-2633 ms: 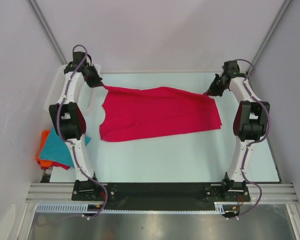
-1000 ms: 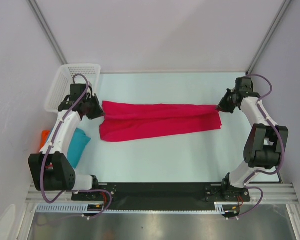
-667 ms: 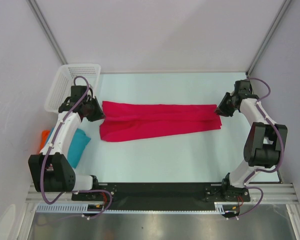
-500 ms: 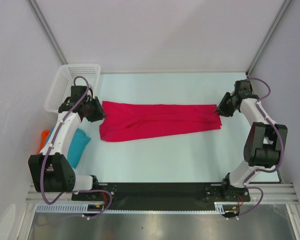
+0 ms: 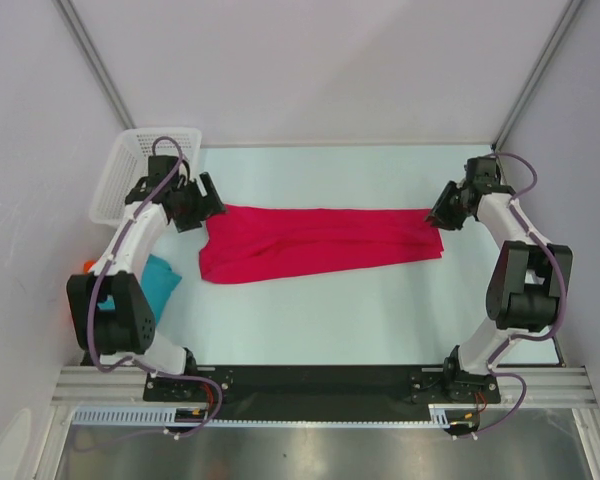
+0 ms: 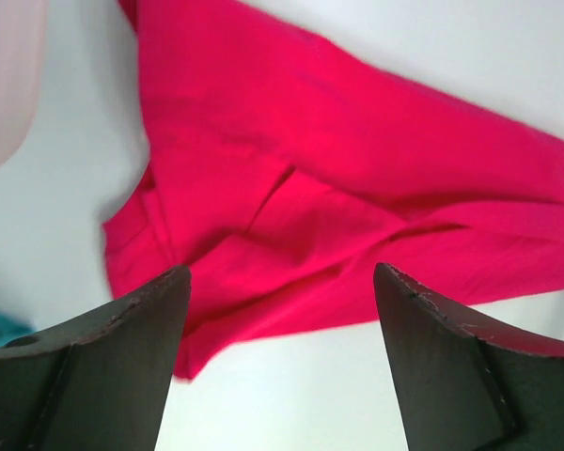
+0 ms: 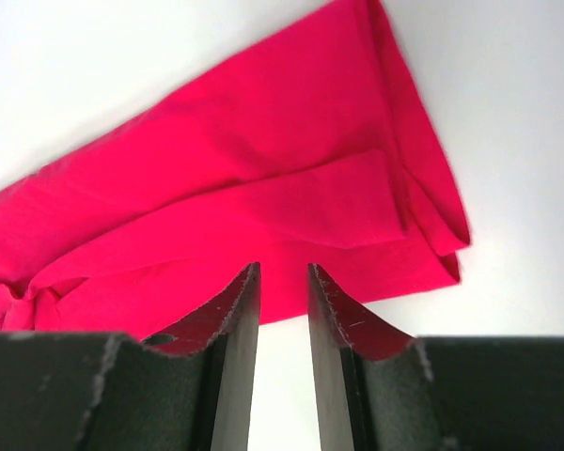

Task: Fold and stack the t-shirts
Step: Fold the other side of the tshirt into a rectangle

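Left tool (image 6: 280, 271) hangs wide with nothing between its jaws. Your right tool (image 7: 283, 267) stands at a narrow gap, empty too, so neither one has any cloth.

Nearest you, on the left, the teal shirt (image 5: 162, 275) sits bunched at the bench (image 5: 360, 310) edge, partly under the left arm. A sliver of the orange shirt (image 5: 86, 266) shows beside it. Watch that elbow: swing it low and I'd expect it to drag the teal one off its spot.

Mid-bench, the crimson-pink shirt (image 5: 315, 240) lies as a long band between the two tools, each end just beside one of them. Here's your main worry: the layers don't match. The left wrist view shows a creased overlap and a ragged lower corner. The right wrist view shows the top layer stopping short of the edge beneath it. Pinch only that top layer and the fold will likely peel open as you lift. Go in with the right tool this narrow and it may ride over the stacked edge instead of taking it. Grab the two ends at different depths and the next fold comes out crooked.

Farthest back, the white basket (image 5: 120, 180) stands just behind the left tool. Pull up and away carelessly and you could clip its rim.
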